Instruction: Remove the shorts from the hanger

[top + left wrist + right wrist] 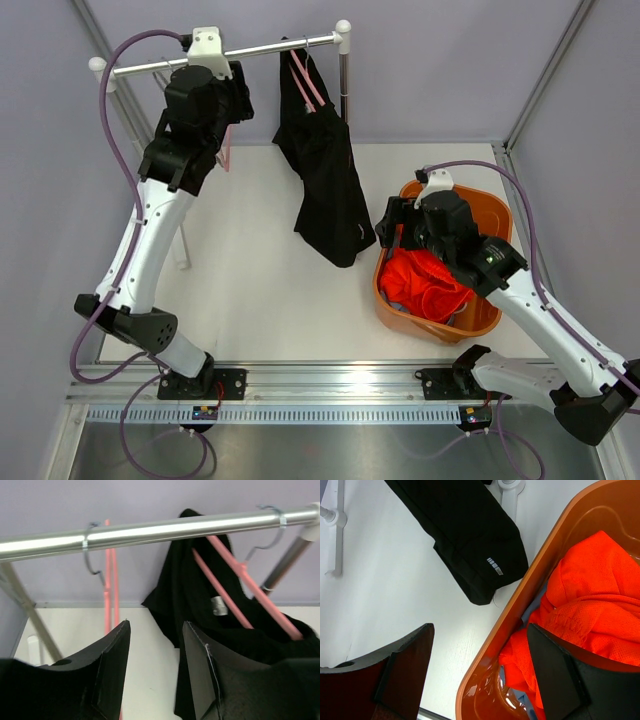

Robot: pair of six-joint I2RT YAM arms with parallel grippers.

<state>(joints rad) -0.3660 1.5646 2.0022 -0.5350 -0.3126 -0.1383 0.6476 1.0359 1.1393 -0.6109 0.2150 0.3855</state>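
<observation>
The black shorts (325, 190) are hanging from a pink hanger (235, 580) that is hooking over the rail (270, 50) near its right end, with their lower hem drooping toward the surface (250, 280). The left hand (156, 625) is hovering just below the rail, left of those shorts, and its jaws are standing partly apart with nothing between them. Just beyond it an empty hanger (107, 580), also pink, is dangling from the rail. The orange shorts (425, 280) are lying bunched inside the tub (495, 215) on the right side of the surface, and a sliver of blue cloth (529, 611) is showing beneath them against the tub wall. The right hand (480, 630) is hanging over the tub's near left rim, its jaws spreading wide and gripping nothing; one finger is sitting above the orange shorts, the other above the bare surface
</observation>
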